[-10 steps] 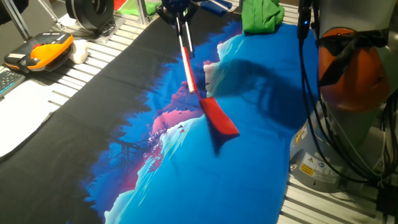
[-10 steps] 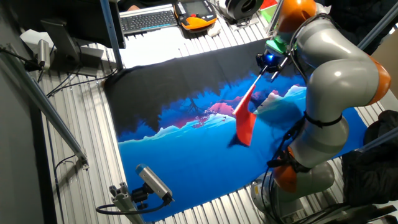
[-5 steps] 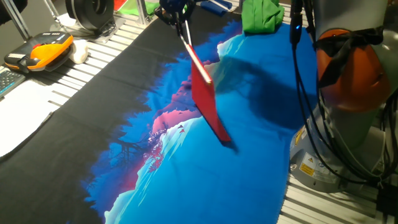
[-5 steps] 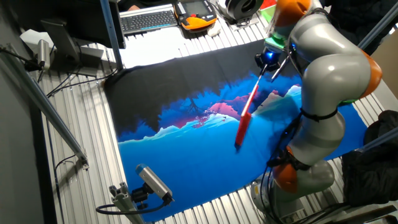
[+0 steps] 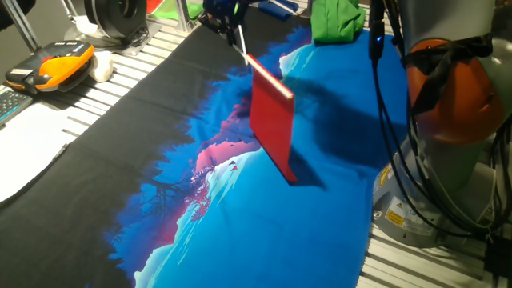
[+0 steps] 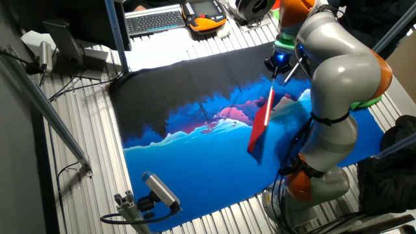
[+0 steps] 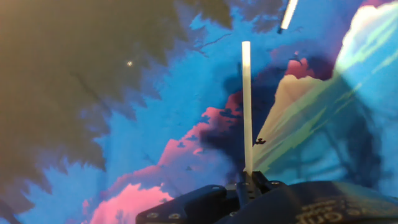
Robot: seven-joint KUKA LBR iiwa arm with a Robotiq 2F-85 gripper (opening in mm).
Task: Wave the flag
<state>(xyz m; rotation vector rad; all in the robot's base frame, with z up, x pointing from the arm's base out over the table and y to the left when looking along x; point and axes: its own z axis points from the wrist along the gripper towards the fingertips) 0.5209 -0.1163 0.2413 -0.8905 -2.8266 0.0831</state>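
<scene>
The flag (image 5: 272, 128) has swung broadside since a moment ago, its flat red cloth hanging above the printed cloth (image 5: 240, 216); the gripper (image 5: 228, 18) is clamped on its thin white stick.

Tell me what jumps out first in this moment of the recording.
The red flag hangs in the air over the middle of the big blue, black and pink printed cloth, its white stick pinched in the gripper at the table's far edge. The grey and orange arm looms beside it.
</scene>
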